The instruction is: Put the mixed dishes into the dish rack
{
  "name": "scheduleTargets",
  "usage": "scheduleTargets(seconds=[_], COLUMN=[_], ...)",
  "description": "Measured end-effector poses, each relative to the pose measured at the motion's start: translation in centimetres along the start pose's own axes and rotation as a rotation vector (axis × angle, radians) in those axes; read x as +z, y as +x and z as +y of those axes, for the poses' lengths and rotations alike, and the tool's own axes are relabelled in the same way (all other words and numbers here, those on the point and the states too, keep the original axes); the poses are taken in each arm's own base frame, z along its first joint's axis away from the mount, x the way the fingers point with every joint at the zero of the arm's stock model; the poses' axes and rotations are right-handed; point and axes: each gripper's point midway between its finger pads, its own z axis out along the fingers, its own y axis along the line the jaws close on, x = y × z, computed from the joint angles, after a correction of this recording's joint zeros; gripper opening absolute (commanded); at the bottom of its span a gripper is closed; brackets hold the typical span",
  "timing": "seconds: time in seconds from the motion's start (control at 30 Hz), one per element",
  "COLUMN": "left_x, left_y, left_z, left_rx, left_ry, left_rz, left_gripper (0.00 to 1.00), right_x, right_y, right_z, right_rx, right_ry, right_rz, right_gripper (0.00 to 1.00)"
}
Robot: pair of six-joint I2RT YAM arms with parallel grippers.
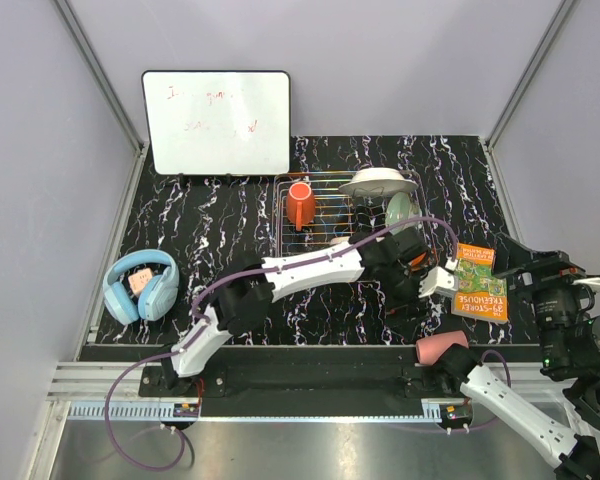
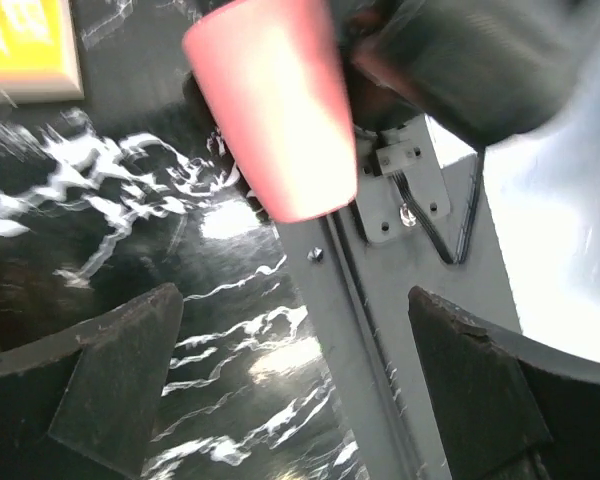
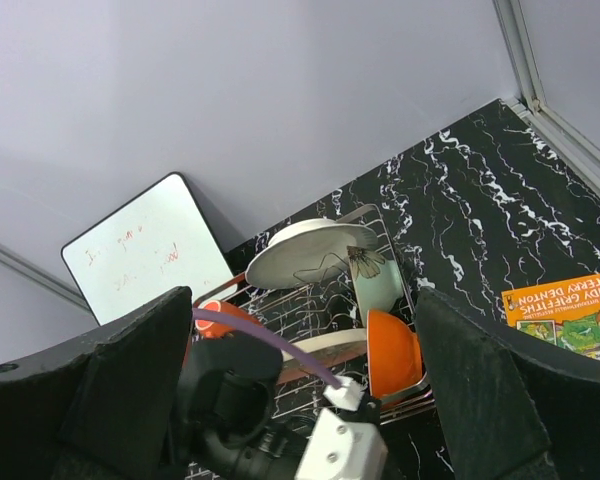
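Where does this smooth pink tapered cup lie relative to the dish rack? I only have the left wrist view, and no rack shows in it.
Observer: The pink tapered cup lies on its side at the near-right edge of the black marbled table. The rectangular silver wire-grid dish rack stands well behind it, at the back of the table.
Operator: What is loaded in there?
Observer: An orange mug sits at the left end. A cream plate with a twig drawing and a mint-green bowl fill the right end.
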Motion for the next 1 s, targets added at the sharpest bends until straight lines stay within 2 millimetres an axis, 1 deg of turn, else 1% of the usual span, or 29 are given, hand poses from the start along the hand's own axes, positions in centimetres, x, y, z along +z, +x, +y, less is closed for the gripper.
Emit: scheduleTargets(seconds=[0.07,0.13,0.27,0.37,0.53,0.63,0.87,1.0], left_x=[1.2,2.0,3.1,3.7,4.5,5.0,6.4,7.2], left_y=[1.1,1.3,-0.4,-1.4,-2.1,-1.5,0.9,1.6], left_z=[0.3,0.5,0.6,0.1,-0.4,-0.4,-0.4,-0.8], left_rx=[-0.092,-0.160,-0.212,-0.234,-0.250,-0.264,-0.290,-0.286], left_ry=[-0.014,-0.033,-0.069,-0.076,-0.076,-0.080,-0.073,-0.062], left_rz=[-0.001,-0.006,-0.065,-0.095,-0.117,-0.108,-0.060,-0.042], left_gripper=[0.99,0.99,0.99,0.99,0.99,0.99,0.99,0.99], right_x=[0.0,0.0,-0.3,-0.6,-0.7,-0.9,-1.1,-1.2], right_y=[0.1,0.1,-0.3,-0.5,-0.8,-1.2,-1.9,-2.0], right_z=[0.0,0.0,-0.2,-0.3,-0.4,-0.4,-0.3,-0.3], right_rx=[-0.001,0.001,0.014,0.022,0.028,0.033,0.039,0.036], right_ry=[0.000,-0.001,-0.007,-0.011,-0.014,-0.018,-0.025,-0.025], right_rz=[0.003,0.001,-0.009,-0.015,-0.021,-0.028,-0.040,-0.042], right_gripper=[1.00,1.00,1.00,1.00,1.00,1.00,1.00,1.00])
